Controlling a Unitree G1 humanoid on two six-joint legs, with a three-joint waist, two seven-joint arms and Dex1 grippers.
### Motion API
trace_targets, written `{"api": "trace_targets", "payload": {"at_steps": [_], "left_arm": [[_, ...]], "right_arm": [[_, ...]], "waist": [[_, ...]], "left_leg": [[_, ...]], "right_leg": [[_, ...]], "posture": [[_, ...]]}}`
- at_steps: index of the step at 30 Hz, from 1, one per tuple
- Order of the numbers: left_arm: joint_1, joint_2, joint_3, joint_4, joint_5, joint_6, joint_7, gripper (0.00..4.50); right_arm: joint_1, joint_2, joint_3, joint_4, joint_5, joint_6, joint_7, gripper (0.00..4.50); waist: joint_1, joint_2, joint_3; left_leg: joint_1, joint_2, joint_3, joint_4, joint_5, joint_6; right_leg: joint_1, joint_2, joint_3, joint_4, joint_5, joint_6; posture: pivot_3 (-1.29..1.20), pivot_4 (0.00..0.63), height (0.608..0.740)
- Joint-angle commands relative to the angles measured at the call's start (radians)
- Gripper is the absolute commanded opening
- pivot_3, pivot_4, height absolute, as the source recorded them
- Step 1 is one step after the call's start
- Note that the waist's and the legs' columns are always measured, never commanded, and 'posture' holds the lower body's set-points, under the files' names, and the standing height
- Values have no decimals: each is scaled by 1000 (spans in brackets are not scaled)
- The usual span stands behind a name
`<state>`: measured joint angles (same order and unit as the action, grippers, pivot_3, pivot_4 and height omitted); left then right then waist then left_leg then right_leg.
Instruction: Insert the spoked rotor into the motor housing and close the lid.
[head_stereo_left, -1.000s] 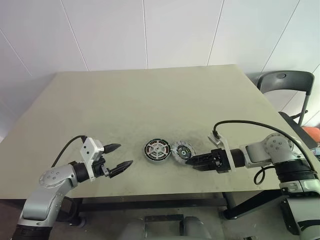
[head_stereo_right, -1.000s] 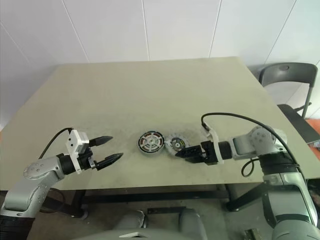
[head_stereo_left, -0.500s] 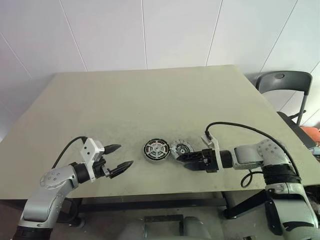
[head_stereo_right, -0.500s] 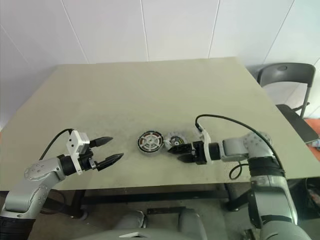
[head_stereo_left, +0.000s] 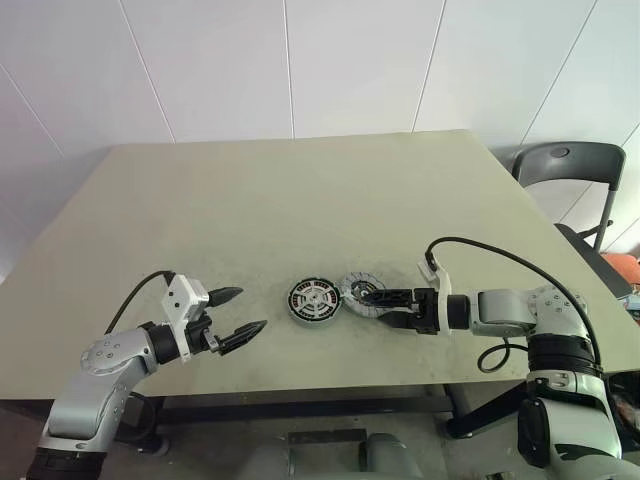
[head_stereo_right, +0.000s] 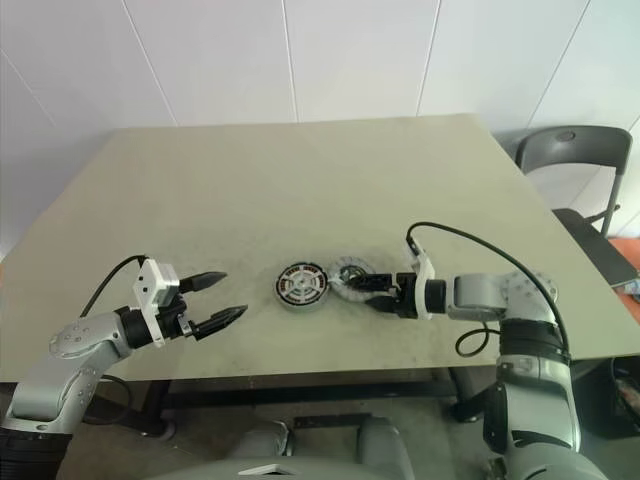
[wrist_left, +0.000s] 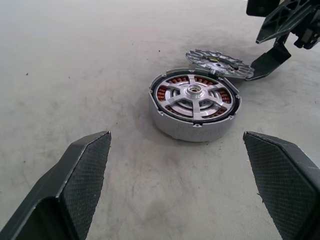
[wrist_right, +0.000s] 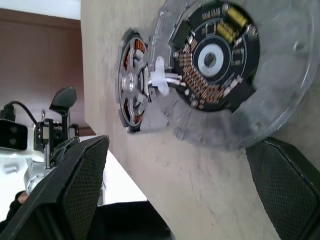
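Note:
The motor housing (wrist_left: 194, 107) rests flat on the table, left of the middle near the front. The spoked rotor (wrist_left: 194, 92) lies inside it, silver spokes up, copper windings showing between them. Just to its right is the lid (wrist_left: 217, 56), tilted, its far edge raised on one finger (wrist_left: 265, 62) of my right gripper (head_stereo_left: 373, 304). That gripper is open and points left, and the lid (wrist_right: 220, 65) stands between its fingers with its circuit-board side toward the wrist. My left gripper (head_stereo_left: 248, 310) hangs open to the left of the housing, apart from it.
The olive table (head_stereo_left: 300, 200) has bare room behind and to both sides of the parts. Its front edge runs close below both grippers. A dark chair (head_stereo_left: 560, 165) stands off the table's far right corner.
My right gripper has rolled and pushed left toward the housing. The lid, which lay flat beside the housing, is now tipped up on one finger. My left arm has kept still.

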<state>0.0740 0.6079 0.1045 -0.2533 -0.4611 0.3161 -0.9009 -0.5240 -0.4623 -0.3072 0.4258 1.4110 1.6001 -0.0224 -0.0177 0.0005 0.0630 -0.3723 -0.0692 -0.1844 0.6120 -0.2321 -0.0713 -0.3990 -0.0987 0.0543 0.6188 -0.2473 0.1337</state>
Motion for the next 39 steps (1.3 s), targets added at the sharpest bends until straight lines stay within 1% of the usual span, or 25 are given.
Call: {"api": "trace_targets", "payload": {"at_steps": [1,8,15,19,20,23,28,29,30,36,39], "left_arm": [[-9,1,6,-6,4,-22,0,4500],[-3,0,9,-8,5,-24,-1,4500],[-6,2,11,-4,7,-26,-6,4500],[-7,1,10,-4,8,-26,-5,4500],[-7,1,10,-5,8,-26,-4,4500],[-7,1,10,-10,8,-24,-2,4500],[-9,2,10,-16,6,-20,1,4500],[-9,2,10,-16,6,-20,1,4500],[-7,2,10,-17,6,-21,1,4500],[-4,6,13,-20,6,-22,-1,4500],[-5,8,14,-18,6,-21,-3,4500]], "right_arm": [[-27,33,-72,44,-21,-47,-25,4481],[-16,71,-124,37,-75,-60,-34,4481],[-17,82,-151,29,-113,-48,-26,4481],[-19,91,-166,17,-135,-50,-23,3695],[-19,93,-170,14,-141,-52,-19,3284],[-23,96,-179,4,-160,-58,-7,2243],[-32,106,-193,-11,-188,-78,14,579],[-32,109,-196,-16,-193,-84,17,260],[-30,112,-197,-23,-199,-87,22,45],[-9,125,-189,-106,-228,-103,62,26],[-1,125,-164,-180,-230,-99,101,26]], "waist": [[-1,0,0],[-3,0,0],[-3,0,0],[-2,1,0],[-2,1,0],[-2,1,0],[-3,2,0],[-3,2,0],[-3,2,0],[-2,3,0],[-3,4,1]], "left_leg": [[0,0,0,0,0,0],[3,1,1,2,0,0],[2,2,1,2,0,0],[2,2,1,2,0,0],[2,2,1,2,0,0],[0,2,1,1,0,0],[0,2,1,-1,0,0],[0,2,1,-1,0,0],[0,2,1,-1,0,0],[0,3,2,-1,0,0],[0,3,2,-1,0,0]], "right_leg": [[1,0,0,0,0,0],[3,1,0,-1,1,-1],[3,1,0,-3,1,-1],[3,1,0,-3,1,-1],[3,1,0,-3,1,-1],[2,1,0,-4,1,-1],[1,1,0,-5,2,-1],[1,1,0,-5,2,-1],[1,1,0,-5,2,0],[1,1,0,-5,2,0],[1,1,0,-5,2,0]], "posture": [[0,0,740],[0,0,740],[0,0,740],[0,0,740],[0,0,740],[0,0,740],[0,0,740],[0,0,740],[0,0,740],[0,0,740],[0,0,740]]}}
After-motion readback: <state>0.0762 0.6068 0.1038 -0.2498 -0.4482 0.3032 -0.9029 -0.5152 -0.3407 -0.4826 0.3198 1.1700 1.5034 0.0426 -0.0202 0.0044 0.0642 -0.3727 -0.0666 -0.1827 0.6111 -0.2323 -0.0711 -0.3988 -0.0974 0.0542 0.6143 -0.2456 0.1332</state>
